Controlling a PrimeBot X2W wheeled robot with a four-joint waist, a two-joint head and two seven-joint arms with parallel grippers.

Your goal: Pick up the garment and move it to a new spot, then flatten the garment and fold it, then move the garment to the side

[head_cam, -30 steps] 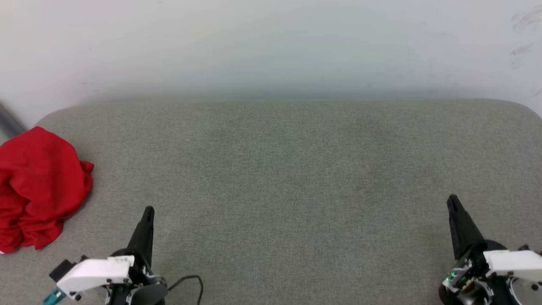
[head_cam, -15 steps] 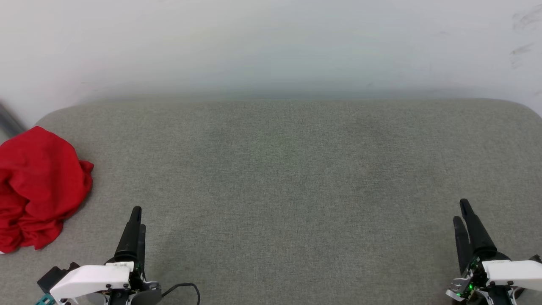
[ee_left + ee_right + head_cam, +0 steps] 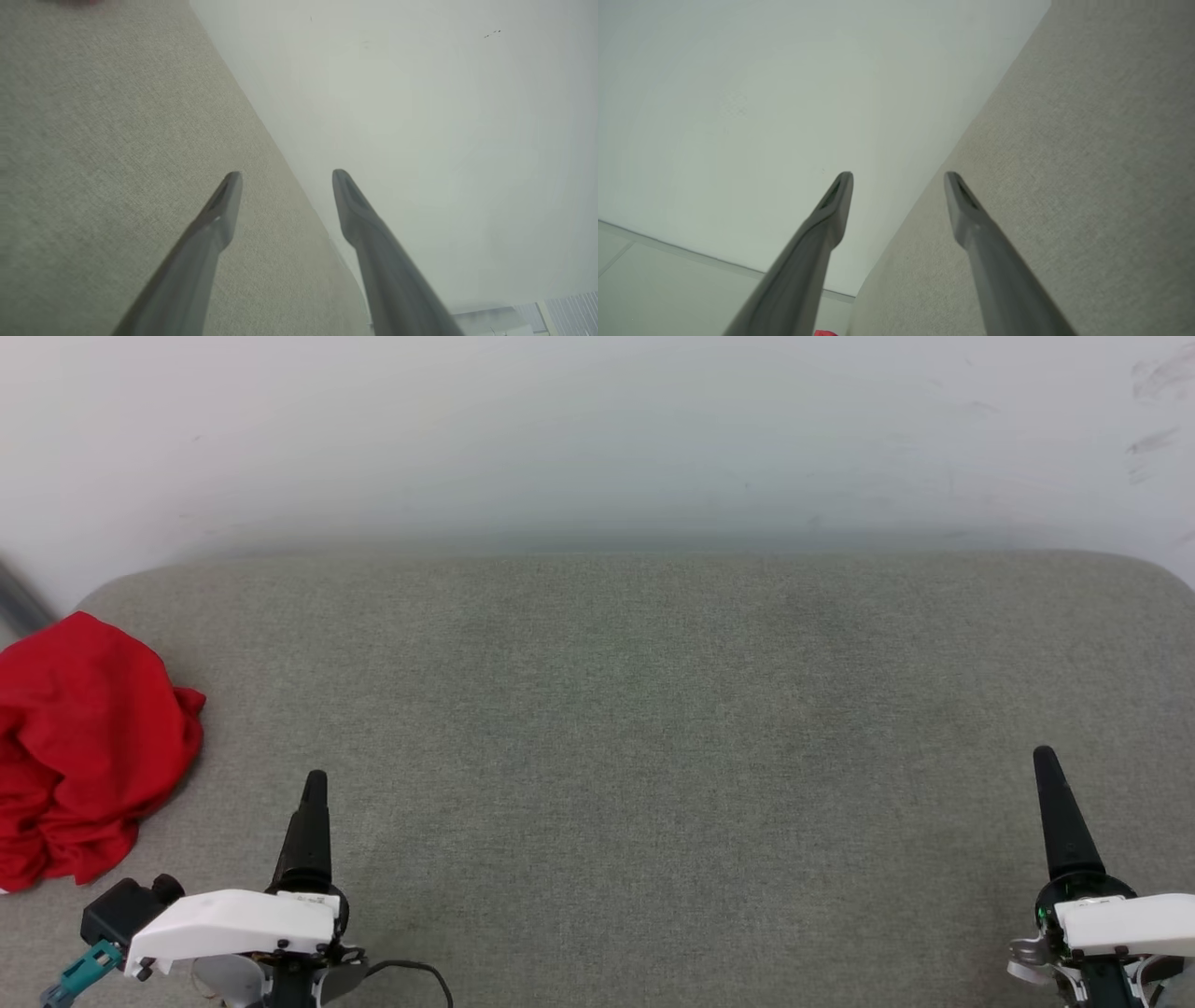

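Grey fabric desk (image 3: 653, 709) | garment (image 3: 89, 747): crumpled plain-red heap, left frame edge | left tool (image 3: 286, 173) apart | right tool (image 3: 898, 173) apart

Grey-green fabric-covered surface (image 3: 635, 728) with rounded far corners, plain white wall (image 3: 597, 429) behind it, faint scuffs (image 3: 1153, 439) at its right

The red garment (image 3: 89, 751) lies crumpled in a heap at the cushion's left edge.
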